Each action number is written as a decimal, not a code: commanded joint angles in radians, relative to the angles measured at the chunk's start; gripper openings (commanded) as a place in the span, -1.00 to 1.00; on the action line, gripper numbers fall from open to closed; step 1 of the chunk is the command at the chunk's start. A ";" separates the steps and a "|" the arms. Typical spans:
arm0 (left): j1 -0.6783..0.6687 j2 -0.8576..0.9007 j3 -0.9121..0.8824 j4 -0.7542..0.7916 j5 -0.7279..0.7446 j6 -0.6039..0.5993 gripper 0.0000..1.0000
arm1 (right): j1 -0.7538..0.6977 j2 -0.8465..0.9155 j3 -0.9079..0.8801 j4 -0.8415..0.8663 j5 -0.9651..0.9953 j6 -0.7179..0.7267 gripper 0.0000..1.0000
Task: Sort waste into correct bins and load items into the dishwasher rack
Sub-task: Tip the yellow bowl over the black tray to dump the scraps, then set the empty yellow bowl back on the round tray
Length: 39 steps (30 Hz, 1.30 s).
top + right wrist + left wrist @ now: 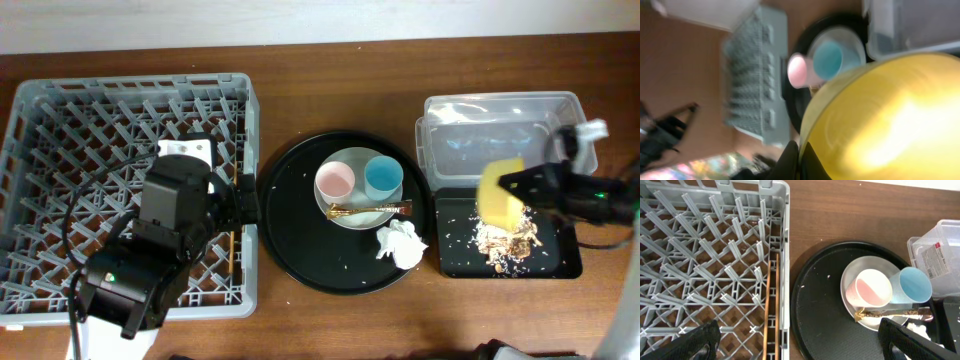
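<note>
My right gripper [508, 185] is shut on the rim of the yellow bowl [499, 195], held tilted above the shallow black tray [563, 262], where beige food scraps [505, 240] lie. The bowl fills the lower right of the right wrist view [890, 120]. The clear tub [500, 125] stands behind the tray. The round black tray [290, 230] holds a pale plate [352, 215] with a pink cup [334, 181], a blue cup [382, 177] and a gold spoon [368, 209], and a crumpled tissue [400, 243]. My left gripper [800, 342] is open above the grey rack [60, 130]; the chopsticks [771, 315] lie inside its right wall.
The round black tray sits between the rack and the bins, with a few white crumbs on it. A labelled corner of the clear tub [935, 255] shows at the right of the left wrist view. Brown table surrounds everything.
</note>
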State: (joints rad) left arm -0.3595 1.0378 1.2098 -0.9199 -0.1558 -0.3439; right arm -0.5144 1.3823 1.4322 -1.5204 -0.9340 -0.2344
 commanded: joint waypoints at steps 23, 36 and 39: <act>0.000 -0.005 0.009 0.000 0.003 0.001 0.99 | 1.197 0.171 -0.082 0.464 0.850 0.583 -0.04; 0.000 -0.005 0.009 0.000 0.003 0.001 0.99 | 0.946 0.169 -0.584 0.754 0.883 0.583 0.75; 0.000 -0.005 0.009 0.000 0.003 0.001 0.98 | 0.946 0.169 -0.605 0.780 0.883 0.583 -0.46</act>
State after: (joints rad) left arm -0.3603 1.0378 1.2098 -0.9222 -0.1532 -0.3439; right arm 0.4335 1.5543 0.8356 -0.7383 -0.0669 0.3500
